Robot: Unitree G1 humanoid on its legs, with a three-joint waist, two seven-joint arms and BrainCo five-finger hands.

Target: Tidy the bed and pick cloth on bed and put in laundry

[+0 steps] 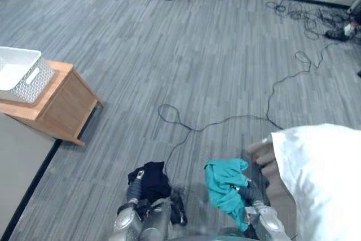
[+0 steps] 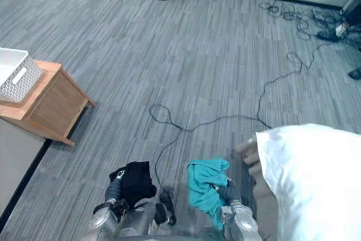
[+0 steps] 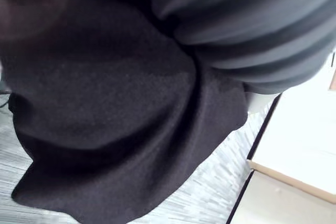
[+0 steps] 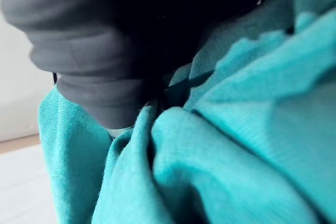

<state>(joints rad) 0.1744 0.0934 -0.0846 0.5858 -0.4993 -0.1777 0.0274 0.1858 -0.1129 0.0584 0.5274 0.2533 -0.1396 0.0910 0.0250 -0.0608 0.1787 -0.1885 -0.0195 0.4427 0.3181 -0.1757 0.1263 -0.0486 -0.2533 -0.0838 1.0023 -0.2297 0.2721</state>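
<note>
At the left hand (image 1: 134, 191): a crumpled black cloth (image 1: 152, 180) is bunched against its dark cover and lifted off the grey carpet floor (image 1: 197, 55); the hand is clenched on it.
At the right hand (image 1: 254, 189): a bright teal knitted cloth (image 1: 225, 187) is heaped over it, with a tail hanging below; its hold cannot be told.
Beside the right hand: white bedding (image 1: 321, 179) lies just outboard.
Far ahead-left of the left hand: a white perforated plastic basket (image 1: 22, 77) stands on a small wooden side table (image 1: 62, 105), probably the laundry target.
Risk, slipping: the right hand's hold is not confirmed and the carry looks long, so the teal cloth could drop.
Risk, snagging: the teal tail might drag or catch underfoot.
Risk, bedding: swinging the right arm could brush it askew.
</note>
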